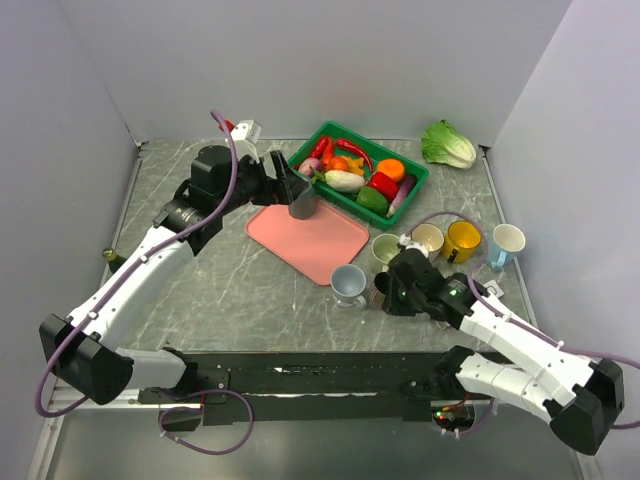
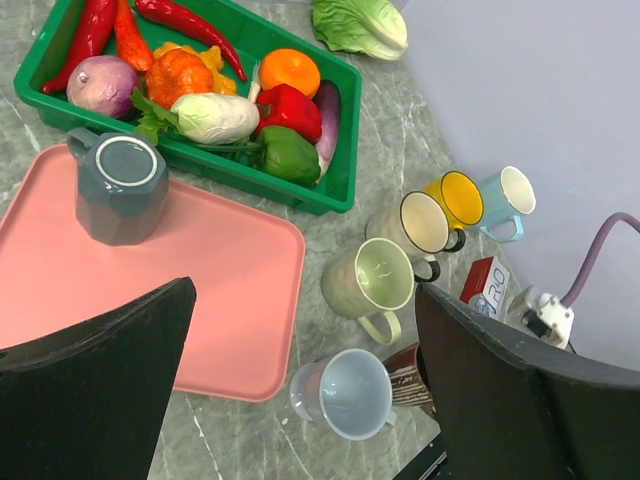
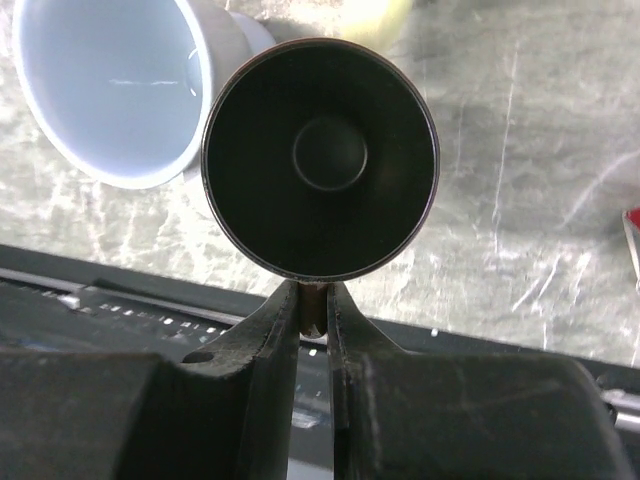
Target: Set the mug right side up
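From the top camera, the left gripper hangs at the far edge of the pink tray, jaws spread wide and empty, right over the grey mug, which stands on the tray's far corner beside the green basket of vegetables. A cabbage lies off on its own at the back right. Near the front, the right gripper is down among a cluster of cups, pressed up against a dark mug just beside a pale blue mug. Over to the left wrist: the grey mug is clearly upside down, base ring facing up, handle toward the basket, and both black fingers frame the bottom of the shot well apart, touching nothing. The cups line up on the right here: a pale green one, a cream one, a yellow one and a light blue one. Now the right wrist: the fingers are pinched tight on the handle of the dark mug, its open mouth facing straight into the lens, the pale blue mug touching its rim at upper left.
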Tool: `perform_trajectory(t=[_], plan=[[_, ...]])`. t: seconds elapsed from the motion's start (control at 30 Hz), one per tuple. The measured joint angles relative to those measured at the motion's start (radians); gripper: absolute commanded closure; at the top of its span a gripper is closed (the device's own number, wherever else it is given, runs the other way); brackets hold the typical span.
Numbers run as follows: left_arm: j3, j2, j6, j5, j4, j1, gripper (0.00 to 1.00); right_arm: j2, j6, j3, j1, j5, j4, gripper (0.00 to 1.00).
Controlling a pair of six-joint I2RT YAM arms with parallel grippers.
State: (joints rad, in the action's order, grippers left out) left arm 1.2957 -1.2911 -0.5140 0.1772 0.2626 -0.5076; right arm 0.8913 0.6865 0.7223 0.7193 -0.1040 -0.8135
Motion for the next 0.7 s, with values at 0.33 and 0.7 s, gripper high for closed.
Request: perform_trajectory(t=[0.33, 0.7], plan=[[0.0, 0.0, 0.005, -0.018, 0.017, 0.0, 0.04, 0.12, 0.035, -0.03, 0.13, -0.145, 0.052, 1.0], [0.0, 0.0, 0.029, -0.026, 0.045, 0.0, 0.04, 0.179, 0.11, -0.057, 0.2, -0.216, 0.115, 0.45]])
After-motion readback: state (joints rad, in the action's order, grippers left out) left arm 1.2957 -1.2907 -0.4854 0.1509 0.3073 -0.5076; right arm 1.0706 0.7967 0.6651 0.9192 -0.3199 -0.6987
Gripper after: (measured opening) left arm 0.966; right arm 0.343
